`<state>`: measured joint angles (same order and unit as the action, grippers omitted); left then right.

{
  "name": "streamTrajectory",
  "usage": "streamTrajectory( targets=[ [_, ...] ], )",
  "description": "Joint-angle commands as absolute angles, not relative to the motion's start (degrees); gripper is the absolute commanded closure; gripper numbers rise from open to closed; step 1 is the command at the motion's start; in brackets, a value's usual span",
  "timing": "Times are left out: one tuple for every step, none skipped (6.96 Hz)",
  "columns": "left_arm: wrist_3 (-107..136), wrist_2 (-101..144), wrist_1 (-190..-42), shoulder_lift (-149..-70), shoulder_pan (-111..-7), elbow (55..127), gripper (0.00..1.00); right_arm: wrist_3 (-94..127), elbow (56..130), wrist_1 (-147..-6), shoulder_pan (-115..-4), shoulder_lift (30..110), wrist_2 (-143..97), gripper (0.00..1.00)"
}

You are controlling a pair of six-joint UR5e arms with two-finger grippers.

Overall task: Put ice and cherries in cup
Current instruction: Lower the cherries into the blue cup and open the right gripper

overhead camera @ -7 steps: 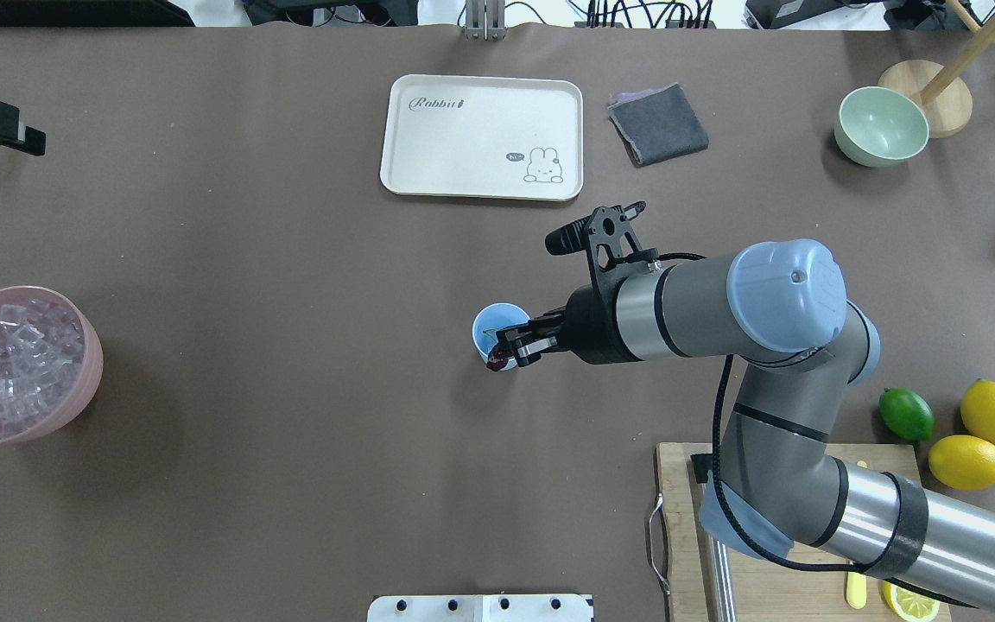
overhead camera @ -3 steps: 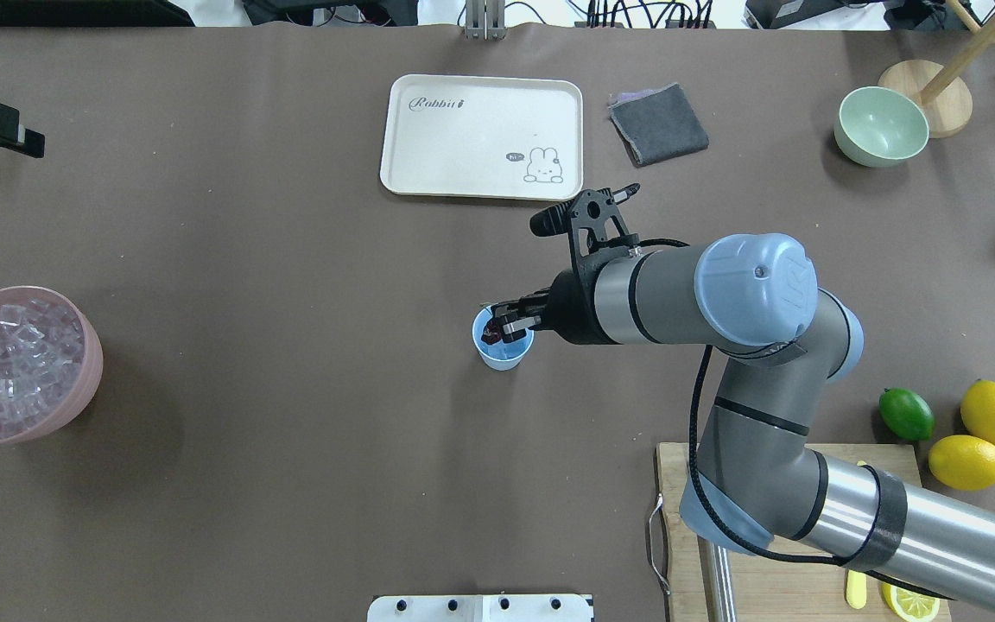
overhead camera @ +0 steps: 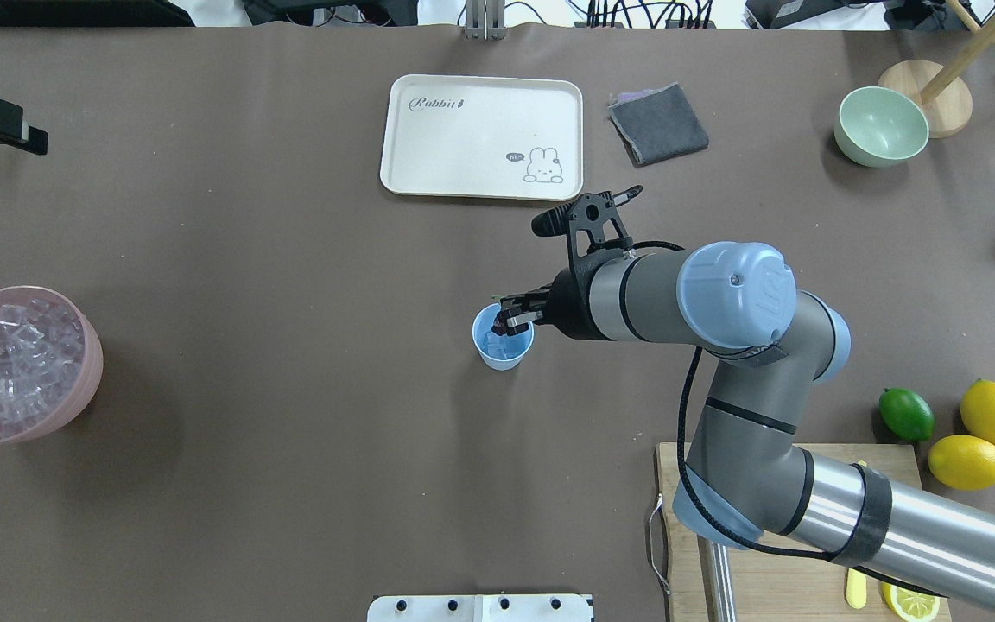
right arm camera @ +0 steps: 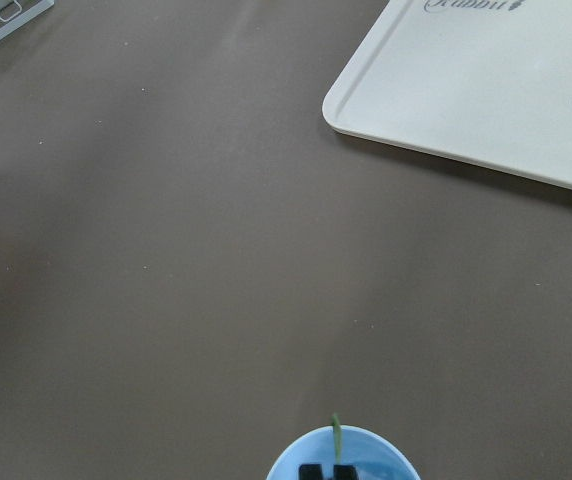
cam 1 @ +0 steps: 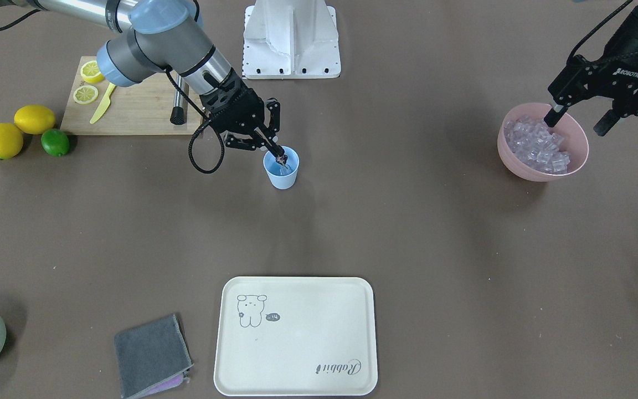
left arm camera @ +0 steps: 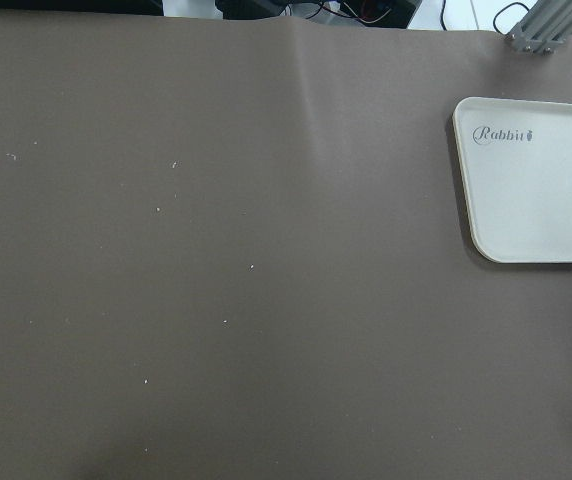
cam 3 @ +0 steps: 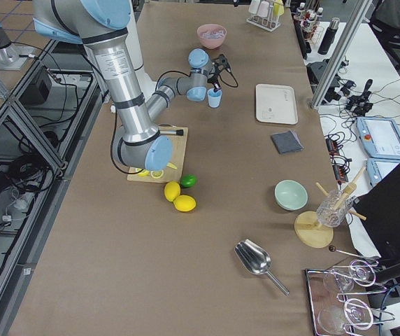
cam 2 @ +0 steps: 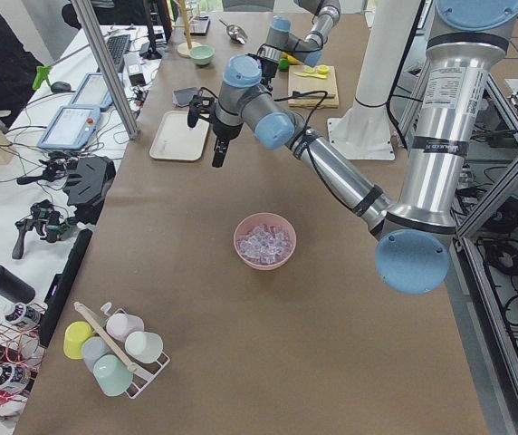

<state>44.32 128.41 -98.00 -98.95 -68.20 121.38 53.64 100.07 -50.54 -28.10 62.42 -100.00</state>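
Note:
The light blue cup (overhead camera: 497, 352) stands mid-table. My right gripper (overhead camera: 513, 321) hangs over its mouth, shut on the cherries (cam 1: 282, 160), which hang dark at the fingertips inside the rim. In the right wrist view a green stem (right arm camera: 335, 430) sticks up from the fingertips above the cup (right arm camera: 386, 462). Something pale lies in the cup's bottom; I cannot tell whether it is ice. The ice (overhead camera: 18, 367) fills a pink bowl (overhead camera: 87, 380) at the left edge. My left gripper (cam 1: 577, 122) is open and empty, high above the table, beyond that bowl (cam 1: 524, 166).
A cream tray (overhead camera: 480, 134) and a grey cloth (overhead camera: 658, 123) lie beyond the cup. A pale green bowl (overhead camera: 881, 126) is far right. A lime (overhead camera: 906, 414), two lemons (overhead camera: 994, 415) and a cutting board (cam 1: 130, 111) sit near the right arm's base.
My right gripper has carried the cherries from the cup's near rim to over its mouth, further from the robot. The cherries now hang inside the rim. The left arm barely moved.

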Motion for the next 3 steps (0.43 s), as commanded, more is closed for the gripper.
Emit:
streamTrajectory(
  targets=[
    [44.3, 128.41, -98.0, -99.05, -68.2, 121.03, 0.02, 53.7, 98.62, -50.36, -27.43, 62.4, -99.67, 0.86],
    [44.3, 128.41, -98.0, -99.14, -68.2, 120.94, 0.02, 53.61, 98.7, -50.36, -27.16, 62.4, -99.67, 0.66],
    [44.3, 128.41, -98.0, -99.14, -68.2, 120.94, 0.02, 53.7, 98.88, -50.36, -27.07, 62.32, -99.67, 0.01]
  ],
)
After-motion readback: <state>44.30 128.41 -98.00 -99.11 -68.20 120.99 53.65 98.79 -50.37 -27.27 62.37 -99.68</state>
